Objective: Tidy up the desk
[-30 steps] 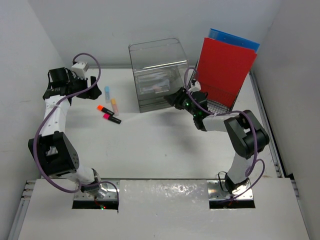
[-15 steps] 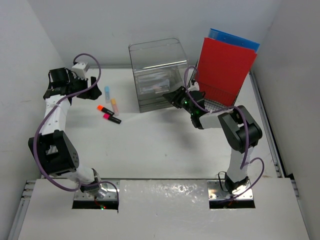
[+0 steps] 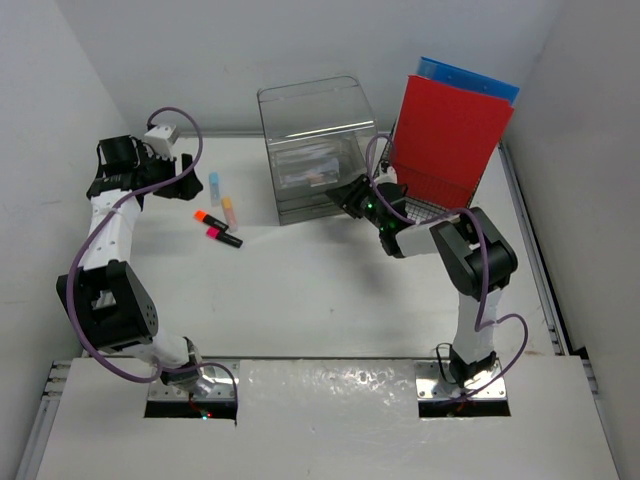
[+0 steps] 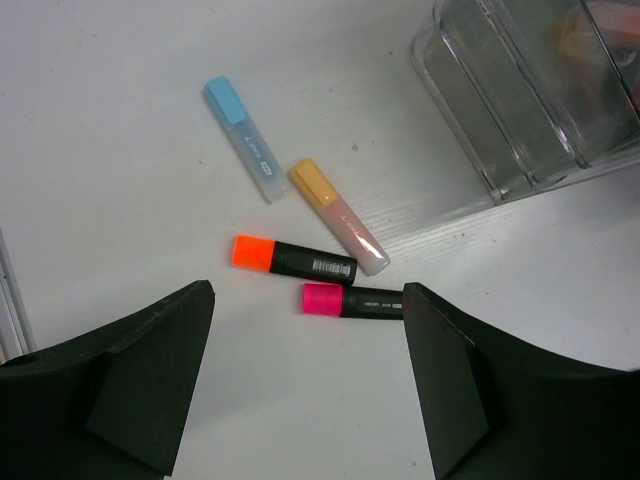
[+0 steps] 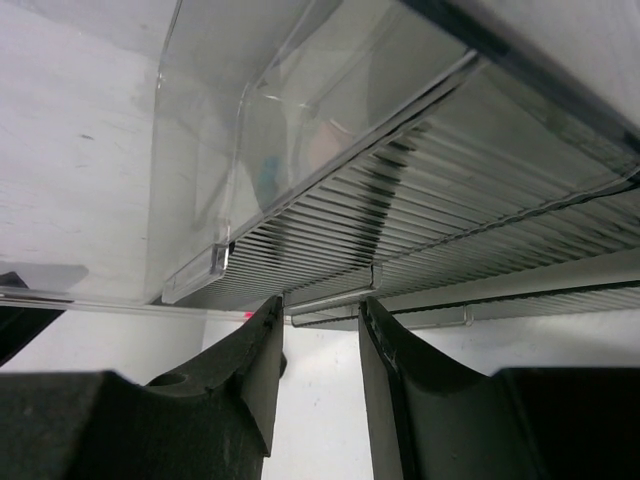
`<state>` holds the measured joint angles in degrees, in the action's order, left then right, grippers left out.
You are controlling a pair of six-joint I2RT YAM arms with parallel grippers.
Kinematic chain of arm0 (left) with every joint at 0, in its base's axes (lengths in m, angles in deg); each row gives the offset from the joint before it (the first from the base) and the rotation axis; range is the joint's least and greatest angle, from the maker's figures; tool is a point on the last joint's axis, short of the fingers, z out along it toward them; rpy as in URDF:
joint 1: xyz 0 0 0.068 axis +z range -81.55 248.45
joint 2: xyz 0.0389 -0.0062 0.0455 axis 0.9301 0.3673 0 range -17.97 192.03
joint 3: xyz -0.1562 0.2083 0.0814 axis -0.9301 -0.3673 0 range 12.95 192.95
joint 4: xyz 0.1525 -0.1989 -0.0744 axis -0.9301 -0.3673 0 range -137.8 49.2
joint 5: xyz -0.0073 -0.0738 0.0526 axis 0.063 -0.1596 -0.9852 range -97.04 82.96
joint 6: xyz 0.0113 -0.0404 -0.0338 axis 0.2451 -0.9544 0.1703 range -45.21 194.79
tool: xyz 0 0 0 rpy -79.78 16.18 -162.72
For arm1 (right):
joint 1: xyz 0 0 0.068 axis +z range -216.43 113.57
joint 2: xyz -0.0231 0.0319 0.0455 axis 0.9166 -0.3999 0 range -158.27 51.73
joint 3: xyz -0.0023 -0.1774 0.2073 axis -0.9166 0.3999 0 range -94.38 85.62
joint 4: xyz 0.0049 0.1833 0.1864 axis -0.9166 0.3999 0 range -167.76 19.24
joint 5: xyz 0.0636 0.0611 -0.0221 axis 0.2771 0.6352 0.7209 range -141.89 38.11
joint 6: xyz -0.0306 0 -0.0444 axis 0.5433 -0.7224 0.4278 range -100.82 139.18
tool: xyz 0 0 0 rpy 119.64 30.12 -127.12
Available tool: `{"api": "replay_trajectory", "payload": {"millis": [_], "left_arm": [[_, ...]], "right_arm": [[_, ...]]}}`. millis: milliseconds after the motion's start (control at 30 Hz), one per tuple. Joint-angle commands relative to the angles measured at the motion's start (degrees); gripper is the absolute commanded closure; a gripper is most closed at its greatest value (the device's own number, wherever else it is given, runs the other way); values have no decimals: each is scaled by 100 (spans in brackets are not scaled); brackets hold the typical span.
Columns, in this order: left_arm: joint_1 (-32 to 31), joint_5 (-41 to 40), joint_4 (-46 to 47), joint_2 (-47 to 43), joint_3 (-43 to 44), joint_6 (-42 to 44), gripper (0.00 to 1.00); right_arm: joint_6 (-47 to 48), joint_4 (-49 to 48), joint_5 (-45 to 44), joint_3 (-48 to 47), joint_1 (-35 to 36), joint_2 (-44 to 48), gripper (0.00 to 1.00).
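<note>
The white desk point(image 3: 300, 290) holds several highlighters at the back left: a blue one point(image 4: 245, 140), a pale orange one point(image 4: 335, 213), an orange-capped black one point(image 4: 293, 257) and a pink-capped black one point(image 4: 355, 301). My left gripper point(image 3: 185, 175) hovers open and empty above them, its jaws wide apart in the left wrist view point(image 4: 308, 295). My right gripper point(image 3: 350, 195) is low at the front bottom edge of the clear drawer box point(image 3: 315, 150). In the right wrist view point(image 5: 320, 305) its jaws stand a narrow gap apart, tips at the drawer's front lip point(image 5: 335, 298), holding nothing.
A black wire rack point(image 3: 440, 205) at the back right holds a red folder point(image 3: 450, 130) and a blue folder point(image 3: 470, 80), right beside the right arm. Walls close in on the left, back and right. Grey rails run along the desk's edges.
The right gripper has edged closer to the drawer box's front and its elbow has swung inward. The left arm and the highlighters have not moved.
</note>
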<state>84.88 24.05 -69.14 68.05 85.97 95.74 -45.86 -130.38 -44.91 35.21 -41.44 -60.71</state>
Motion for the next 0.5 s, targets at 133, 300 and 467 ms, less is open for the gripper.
{"api": "replay_trajectory", "payload": {"millis": [133,300,467], "left_arm": [[-34,2,109,-103,29,67,26],[-34,11,109,-76,29,67,26],[-34,-15,92,-94,29,85,26]], "right_arm": [[-167,-398,-162,-241,23,-190,70],[-132,-723,-311,-206,14,-234,74],[-518,-1320,-356,-92,23,-366,74]]}}
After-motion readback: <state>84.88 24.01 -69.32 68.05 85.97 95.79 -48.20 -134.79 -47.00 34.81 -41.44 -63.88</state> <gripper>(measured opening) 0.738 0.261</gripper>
